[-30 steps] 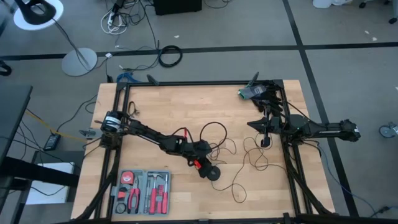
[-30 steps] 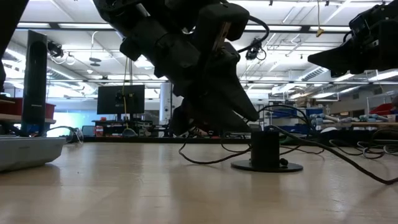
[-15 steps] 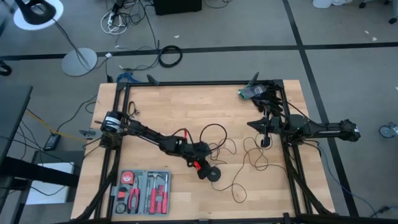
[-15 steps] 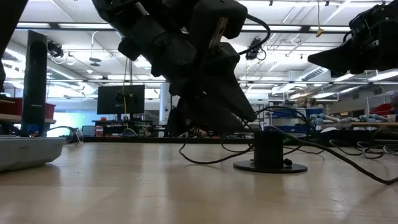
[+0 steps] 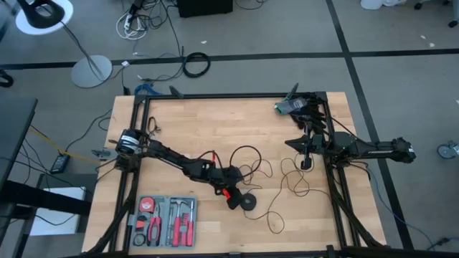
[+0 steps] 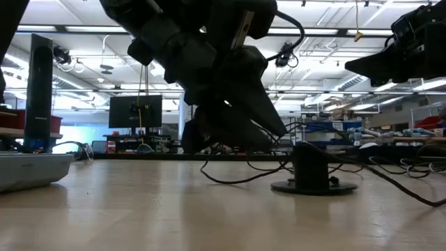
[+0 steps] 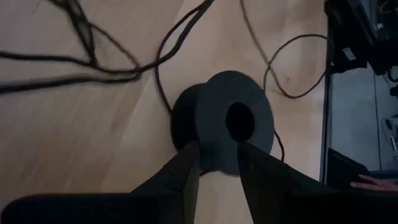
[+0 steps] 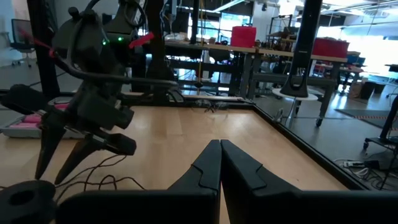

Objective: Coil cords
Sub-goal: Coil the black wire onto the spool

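Coiling has barely begun: my left jaws (image 7: 214, 163) are part open beside the small round black puck (image 7: 224, 121) while its thin black cord (image 5: 276, 183) sprawls loose across the counter (image 5: 215, 122), right jaws (image 8: 219, 163) closed, empty.

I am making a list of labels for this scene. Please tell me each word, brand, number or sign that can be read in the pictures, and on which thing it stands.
None can be read.
Tool case at the table's near left corner: any printing is too small to tell.
Monitor in the room behind: screen is dark, no text seen.
Red bins on the far benches: no legible label.
Black puck of the cord, beside the left gripper's fingers: no marking visible.
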You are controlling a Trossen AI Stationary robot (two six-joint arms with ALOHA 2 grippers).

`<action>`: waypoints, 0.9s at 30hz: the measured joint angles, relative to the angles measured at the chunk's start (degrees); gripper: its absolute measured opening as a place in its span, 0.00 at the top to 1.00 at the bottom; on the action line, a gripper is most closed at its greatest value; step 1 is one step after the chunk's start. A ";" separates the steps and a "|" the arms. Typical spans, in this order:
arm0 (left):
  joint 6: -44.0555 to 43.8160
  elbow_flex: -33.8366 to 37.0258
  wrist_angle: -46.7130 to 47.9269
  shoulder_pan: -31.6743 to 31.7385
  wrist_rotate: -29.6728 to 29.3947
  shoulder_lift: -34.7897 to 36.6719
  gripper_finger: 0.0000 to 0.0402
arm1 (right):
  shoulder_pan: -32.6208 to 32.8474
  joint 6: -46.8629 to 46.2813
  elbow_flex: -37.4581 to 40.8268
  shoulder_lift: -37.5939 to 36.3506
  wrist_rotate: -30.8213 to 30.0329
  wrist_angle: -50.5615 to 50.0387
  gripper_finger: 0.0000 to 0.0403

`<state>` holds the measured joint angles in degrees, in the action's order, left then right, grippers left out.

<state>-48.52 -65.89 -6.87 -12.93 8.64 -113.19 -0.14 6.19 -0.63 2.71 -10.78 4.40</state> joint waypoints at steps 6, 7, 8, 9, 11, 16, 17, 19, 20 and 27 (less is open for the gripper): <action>-0.36 0.02 -0.16 -0.61 -0.95 0.00 0.71 | 0.02 0.00 0.00 0.00 0.01 0.00 0.98; -0.35 0.01 -0.28 -0.75 -1.36 0.00 0.71 | 0.00 -0.01 -0.01 0.00 0.01 0.00 0.98; -0.36 0.00 -0.47 -0.92 -1.50 0.00 0.71 | 0.00 0.00 0.00 0.01 0.01 0.00 0.98; -0.45 0.00 -0.58 -1.02 -1.67 0.00 0.71 | 0.02 0.01 -0.01 0.00 0.01 0.00 0.98; -1.16 0.00 -0.55 -1.17 -1.95 0.00 0.71 | 0.02 0.01 0.00 0.01 0.01 0.02 0.98; -1.88 0.02 -0.56 -1.14 -2.16 -0.04 0.71 | 0.02 0.01 0.00 0.00 0.01 0.00 0.98; -2.60 0.02 -1.02 -1.14 -2.16 -0.51 0.71 | 0.01 0.01 -0.01 -0.01 0.01 0.00 0.98; -3.13 0.02 -1.57 -1.27 -2.16 -1.14 0.71 | 0.00 0.00 -0.01 0.01 0.01 0.01 0.98; -3.23 0.08 -2.25 -1.35 -2.15 -1.76 0.71 | 0.01 0.00 -0.01 0.01 0.01 0.00 0.98; -4.40 0.02 -6.71 -1.51 -1.44 -3.54 0.75 | 0.02 0.01 0.00 0.07 0.01 0.18 0.98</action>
<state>-52.93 -65.86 -13.58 -14.44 7.20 -116.73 -0.12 6.20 -0.62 2.78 -10.76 4.59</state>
